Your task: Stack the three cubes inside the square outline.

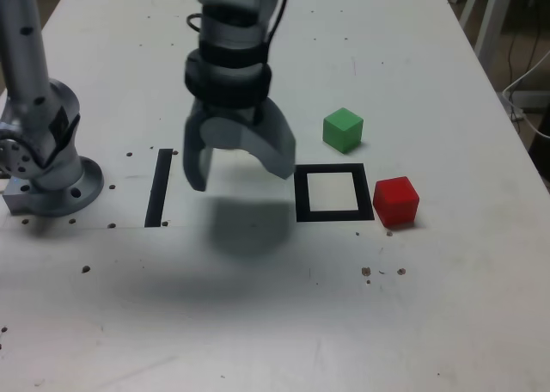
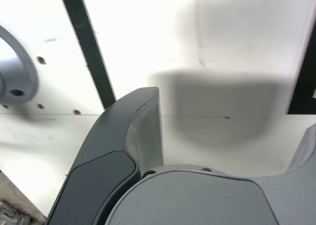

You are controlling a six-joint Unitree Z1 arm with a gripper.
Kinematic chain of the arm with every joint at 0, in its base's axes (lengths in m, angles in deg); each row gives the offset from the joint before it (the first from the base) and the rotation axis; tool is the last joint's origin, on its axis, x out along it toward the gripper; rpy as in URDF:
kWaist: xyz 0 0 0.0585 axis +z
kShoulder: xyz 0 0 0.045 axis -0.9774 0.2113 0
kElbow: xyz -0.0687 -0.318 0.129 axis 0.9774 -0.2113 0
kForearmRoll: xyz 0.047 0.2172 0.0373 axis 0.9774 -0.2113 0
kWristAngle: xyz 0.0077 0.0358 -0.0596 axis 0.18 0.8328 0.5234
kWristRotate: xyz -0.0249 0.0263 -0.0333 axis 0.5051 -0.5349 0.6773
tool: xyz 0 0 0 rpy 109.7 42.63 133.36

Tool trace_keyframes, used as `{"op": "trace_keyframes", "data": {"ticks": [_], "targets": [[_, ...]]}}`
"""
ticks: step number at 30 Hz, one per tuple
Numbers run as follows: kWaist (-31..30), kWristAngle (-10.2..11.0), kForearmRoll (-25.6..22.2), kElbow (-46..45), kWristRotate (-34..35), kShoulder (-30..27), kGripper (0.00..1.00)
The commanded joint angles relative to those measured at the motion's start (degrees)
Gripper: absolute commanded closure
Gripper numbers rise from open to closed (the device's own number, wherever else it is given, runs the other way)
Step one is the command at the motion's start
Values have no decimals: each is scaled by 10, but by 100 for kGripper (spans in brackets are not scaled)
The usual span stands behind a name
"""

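Note:
A green cube (image 1: 343,130) sits on the white table just behind the square outline (image 1: 367,194). Touching or nearly touching the outline's corner on the exterior view's right is a red cube (image 1: 396,200). The outline's pale centre holds nothing. No yellow cube shows in either view. My gripper (image 1: 241,177) hangs open above the table, between the straight black strip (image 1: 158,187) and the outline, with nothing between its fingers. In the wrist view one dark finger (image 2: 140,126) shows over bare table, with the strip (image 2: 89,47) to one side and an edge of the outline (image 2: 301,87) to the other.
The arm's grey base (image 1: 51,173) stands at the exterior view's left, close to the strip. Small screw holes and specks (image 1: 378,272) dot the table. The table's far-right edge (image 1: 490,74) borders a floor with cables.

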Motion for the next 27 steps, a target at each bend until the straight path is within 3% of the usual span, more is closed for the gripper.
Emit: {"op": "trace_keyframes", "data": {"ticks": [1, 16, 27], "targets": [[-11, 0, -8, 23, 8, 18, 1], [-56, -5, -99, 210, 58, 114, 1], [-54, -10, -127, 315, 70, 177, 1]]}}
